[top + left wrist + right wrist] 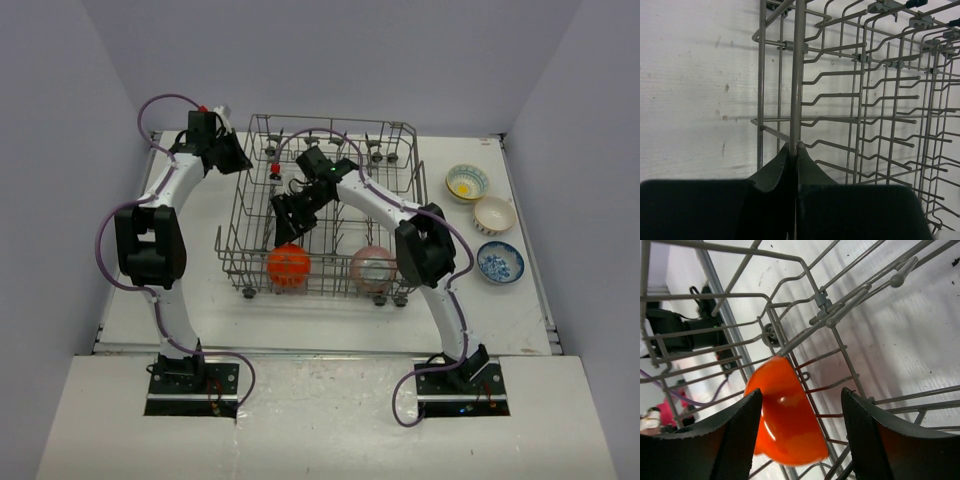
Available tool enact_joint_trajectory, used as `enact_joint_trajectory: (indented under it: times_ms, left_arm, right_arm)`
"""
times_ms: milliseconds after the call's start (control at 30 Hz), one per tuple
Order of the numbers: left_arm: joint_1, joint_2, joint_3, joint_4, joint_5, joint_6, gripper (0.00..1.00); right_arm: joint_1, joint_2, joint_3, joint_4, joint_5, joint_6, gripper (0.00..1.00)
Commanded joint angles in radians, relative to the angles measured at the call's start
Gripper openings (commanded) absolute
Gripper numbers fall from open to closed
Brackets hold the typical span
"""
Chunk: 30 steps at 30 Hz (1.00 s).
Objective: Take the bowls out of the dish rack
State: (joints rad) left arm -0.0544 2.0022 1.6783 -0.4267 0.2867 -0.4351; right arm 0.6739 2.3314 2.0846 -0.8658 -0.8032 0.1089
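A: Biggest first. The grey wire dish rack (250,215) sits mid-way on the white table (520,320). What's the risk there?
B: It's on small wheels. The left gripper (794,146) is clenched on the top rail of the rack's left side, toward the far end, and that pinch is the only brace. If it slips, the rack could roll or twist when the other arm pulls.
A: And the right arm?
B: It reaches down into the rack. The right gripper (801,392) is released, jaws spread, with the glossy orange round bowl (785,420) between them, standing on edge against the tines at the near-left of the rack. I can't tell if a pad already touches it.
A: Failure modes on that grab?
B: The wall is smooth and curved, so closing off-centre could squirt it out or tip it flat. A finger could also close on a wire along with the bowl. And a slanted lift would hook the rim on a tine and drag the rack.
A: Other bowls?
B: A pink round bowl (372,266) is in the rack's near-right, and the right forearm passes just above it, so a swing could knock it. Already out on the table at right, well apart from the rack, are a whitish bowl with a yellow mark (467,182), a cream bowl (494,214) and a blue-and-white patterned bowl (499,262). A careless set-down could clip them.
A: The sixth?
B: Not visible.
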Motion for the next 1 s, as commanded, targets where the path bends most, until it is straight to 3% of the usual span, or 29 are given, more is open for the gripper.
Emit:
enact_joint_trajectory:
  times_ms: [0,200,300,600,967]
  left_arm:
    - [0.036,0.064,-0.028,-0.141,-0.109,-0.004,0.00]
    - [0.036,0.081,-0.009,-0.145,-0.104,-0.008,0.00]
    - [0.036,0.084,-0.008,-0.141,-0.100,-0.011,0.00]
    - [0.036,0.084,-0.017,-0.144,-0.110,-0.010,0.00]
    - [0.036,0.096,-0.014,-0.142,-0.113,-0.008,0.00]
  right_arm:
    - [0.082,-0.090,-0.090,-0.165,-0.045,-0.052,0.63]
    - [0.141,-0.190,-0.167,-0.176,-0.005,-0.074,0.61]
    - [0.147,-0.233,-0.170,-0.173,0.070,-0.072,0.70]
    - [0.132,-0.219,-0.012,-0.179,0.432,0.026,0.77]
    - [0.063,-0.322,-0.138,-0.156,0.486,0.022,0.82]
